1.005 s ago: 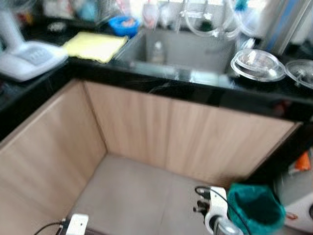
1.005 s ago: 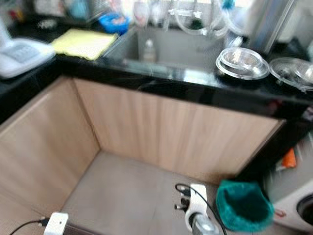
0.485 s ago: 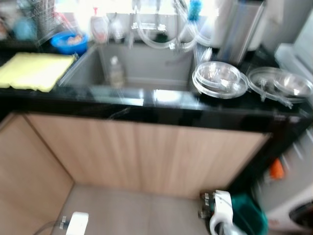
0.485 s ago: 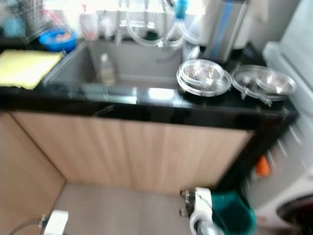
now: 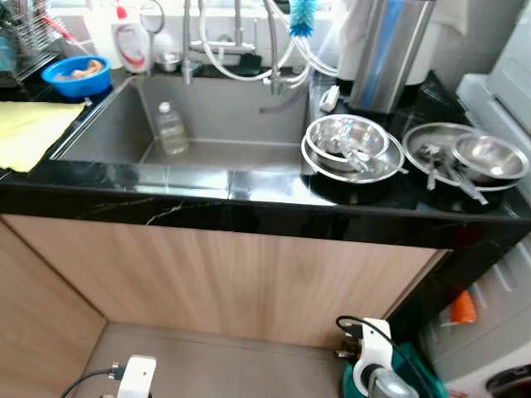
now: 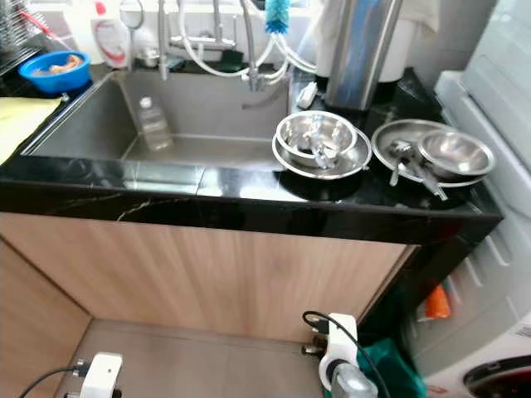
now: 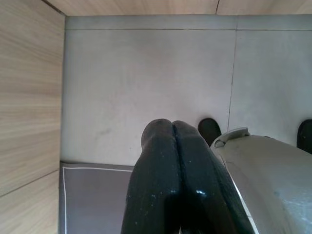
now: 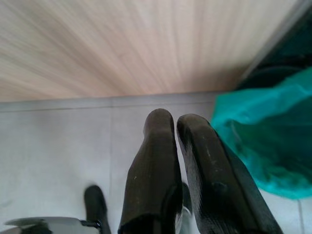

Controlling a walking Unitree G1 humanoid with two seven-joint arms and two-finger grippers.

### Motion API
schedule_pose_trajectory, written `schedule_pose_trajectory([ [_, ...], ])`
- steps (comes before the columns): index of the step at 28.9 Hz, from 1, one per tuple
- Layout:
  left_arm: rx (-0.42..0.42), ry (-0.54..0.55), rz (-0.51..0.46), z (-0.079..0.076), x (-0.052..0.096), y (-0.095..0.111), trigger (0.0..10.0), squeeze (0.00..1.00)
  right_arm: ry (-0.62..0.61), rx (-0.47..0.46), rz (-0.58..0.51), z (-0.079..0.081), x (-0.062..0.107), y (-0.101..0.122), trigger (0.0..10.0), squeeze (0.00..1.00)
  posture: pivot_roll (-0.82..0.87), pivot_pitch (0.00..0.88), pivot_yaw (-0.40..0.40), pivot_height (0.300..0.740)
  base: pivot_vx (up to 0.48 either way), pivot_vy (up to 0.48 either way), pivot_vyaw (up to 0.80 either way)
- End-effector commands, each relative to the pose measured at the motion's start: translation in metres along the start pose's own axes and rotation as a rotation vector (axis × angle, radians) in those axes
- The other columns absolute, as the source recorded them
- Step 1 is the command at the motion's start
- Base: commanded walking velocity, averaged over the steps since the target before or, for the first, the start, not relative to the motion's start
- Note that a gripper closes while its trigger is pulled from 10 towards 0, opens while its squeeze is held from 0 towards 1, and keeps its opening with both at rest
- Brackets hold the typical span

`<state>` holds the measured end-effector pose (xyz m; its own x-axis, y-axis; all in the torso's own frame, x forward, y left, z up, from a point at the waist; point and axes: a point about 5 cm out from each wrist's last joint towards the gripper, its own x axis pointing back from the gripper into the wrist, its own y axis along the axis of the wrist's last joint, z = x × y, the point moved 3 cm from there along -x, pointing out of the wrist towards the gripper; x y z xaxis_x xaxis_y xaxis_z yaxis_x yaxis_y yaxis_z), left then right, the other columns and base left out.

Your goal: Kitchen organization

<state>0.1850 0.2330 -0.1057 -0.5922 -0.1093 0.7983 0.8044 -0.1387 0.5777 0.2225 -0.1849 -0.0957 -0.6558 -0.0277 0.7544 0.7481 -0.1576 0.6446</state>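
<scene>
Yellow cloth [image 5: 29, 133] is seen at the left edge, a blue bowl [image 5: 75, 76] at upper left. Centre frame, a plastic bottle [image 5: 171, 129] stands in the steel sink [image 5: 224, 153]. Stacked steel bowls [image 5: 352, 148] and a plate with bowl [image 5: 467, 159] lie on the black counter [image 5: 249, 214] at right. Left gripper [image 7: 172, 127] and right gripper [image 8: 174, 124] are held low over the floor, fingers closed, empty

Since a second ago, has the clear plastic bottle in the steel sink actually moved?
No. The clear plastic bottle stands at the same spot against the steel sink's back wall, left of the faucet hoses. The camera turned; everything shifted together.
</scene>
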Motion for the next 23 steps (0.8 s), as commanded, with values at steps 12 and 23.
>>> schedule_pose_trajectory([
  [12,0.029,-0.005,0.017,0.0004,0.0012,-0.0059,10.0,0.0,-0.017,0.005,-0.022,0.0017,-0.0012,0.0054,10.0,0.0,-0.13,0.021,0.011,0.731,0.0,0.219,0.0],
  [23,0.034,-0.007,0.016,0.0008,0.0014,-0.0063,10.0,0.0,-0.026,-0.015,-0.031,0.0012,-0.0006,0.0039,10.0,0.0,-0.13,0.018,0.017,0.731,0.0,0.305,-0.29],
])
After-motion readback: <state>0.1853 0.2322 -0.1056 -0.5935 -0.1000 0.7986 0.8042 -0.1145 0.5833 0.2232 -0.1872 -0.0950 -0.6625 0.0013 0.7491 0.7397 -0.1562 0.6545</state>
